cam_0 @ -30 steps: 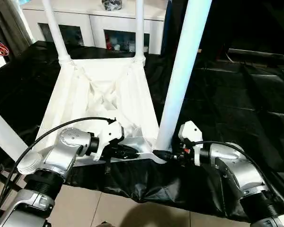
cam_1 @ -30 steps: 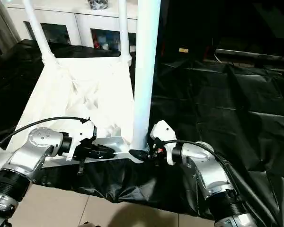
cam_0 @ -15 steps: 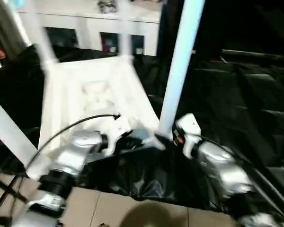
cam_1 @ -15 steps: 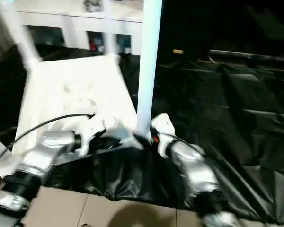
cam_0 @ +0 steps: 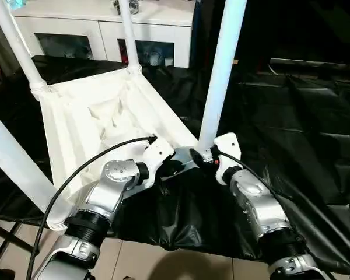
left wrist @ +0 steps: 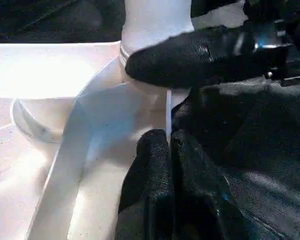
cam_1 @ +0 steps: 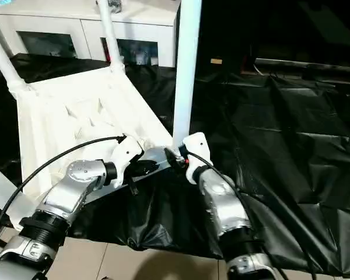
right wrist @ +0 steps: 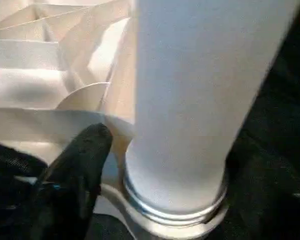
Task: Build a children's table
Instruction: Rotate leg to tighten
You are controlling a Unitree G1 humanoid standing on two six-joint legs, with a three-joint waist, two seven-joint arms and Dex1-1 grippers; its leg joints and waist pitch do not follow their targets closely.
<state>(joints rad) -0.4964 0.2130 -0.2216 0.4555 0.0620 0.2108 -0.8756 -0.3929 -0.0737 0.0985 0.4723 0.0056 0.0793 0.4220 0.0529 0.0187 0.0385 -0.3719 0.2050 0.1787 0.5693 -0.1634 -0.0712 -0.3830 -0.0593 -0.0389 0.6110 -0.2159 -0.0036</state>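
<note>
The children's table lies upside down on black cloth, its white ribbed top (cam_0: 99, 122) facing up with legs standing in its corner sockets. The near right leg (cam_0: 220, 76) rises between my two arms. My left gripper (cam_0: 174, 166) is shut on the thin near rim of the top (left wrist: 168, 107), just beside that leg's socket. My right gripper (cam_0: 199, 156) is at the base of the leg (right wrist: 200, 100), open. One of its black fingers (right wrist: 77, 170) stands a little off the tube, and the other is hidden behind it.
Two far legs (cam_0: 128, 35) and the near left leg (cam_0: 11, 163) stand upright. A white cabinet with glass doors (cam_0: 99, 38) is behind the table. Crumpled black cloth (cam_0: 291, 116) spreads to the right, and tiled floor (cam_0: 140, 256) lies below my arms.
The table has turned, so its far end sits further left. My right gripper's fingers have spread wider at the leg's base. The left gripper keeps its hold on the rim.
</note>
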